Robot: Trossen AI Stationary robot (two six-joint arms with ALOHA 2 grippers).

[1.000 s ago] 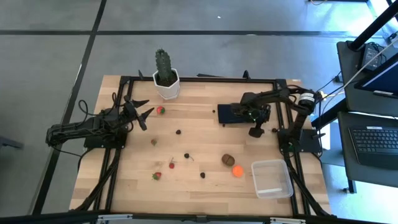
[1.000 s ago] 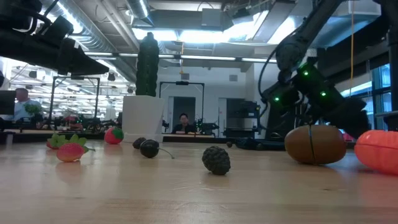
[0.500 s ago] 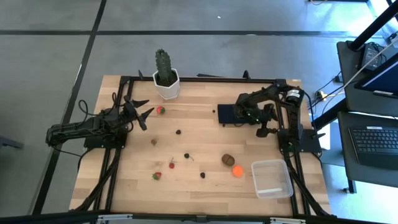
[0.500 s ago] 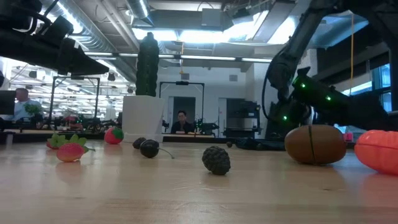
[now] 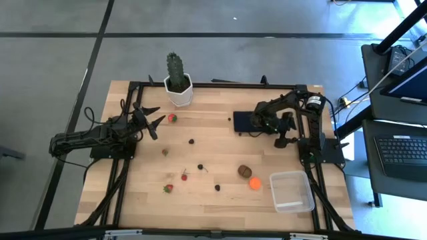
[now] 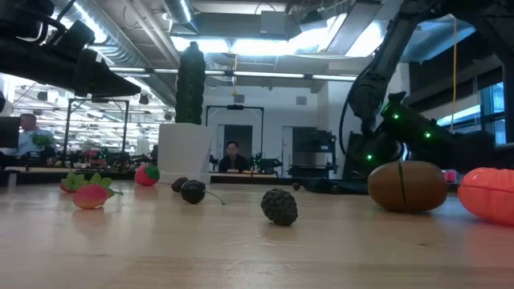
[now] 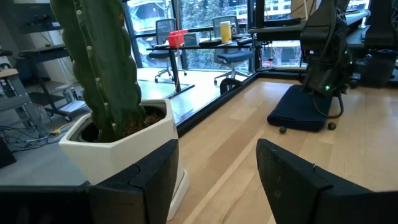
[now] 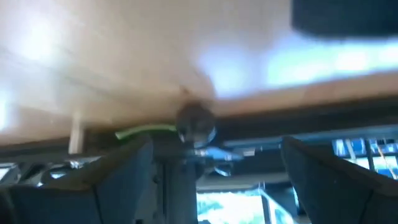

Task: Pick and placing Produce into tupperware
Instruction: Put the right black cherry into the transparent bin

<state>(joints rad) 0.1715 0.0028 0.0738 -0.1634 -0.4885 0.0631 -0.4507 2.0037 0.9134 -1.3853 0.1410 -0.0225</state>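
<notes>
The produce lies loose on the wooden table: a strawberry (image 5: 172, 118) by my left gripper, dark berries (image 5: 191, 141) (image 5: 217, 187), two more strawberries (image 5: 168, 189), a brown kiwi (image 5: 245, 171) and an orange ball (image 5: 255, 183). The clear tupperware (image 5: 291, 191) stands near the front right corner. My right gripper (image 5: 283, 139) is open and tilted down close to the right edge. A small dark berry (image 8: 196, 124) lies just ahead of its fingers, untouched. My left gripper (image 5: 152, 122) waits open at the left, level, beside the cactus pot (image 7: 124, 140).
A flat black rectangle (image 5: 245, 122) lies just left of my right gripper. The cactus in its white pot (image 5: 177, 85) stands at the far edge. The black frame rail (image 8: 249, 146) runs along the table edge beyond the berry. Bare wood lies between the kiwi and the black rectangle.
My right gripper has moved a little toward the table's right edge and tipped further down, staying open. The produce and the tupperware have stayed where they were.
</notes>
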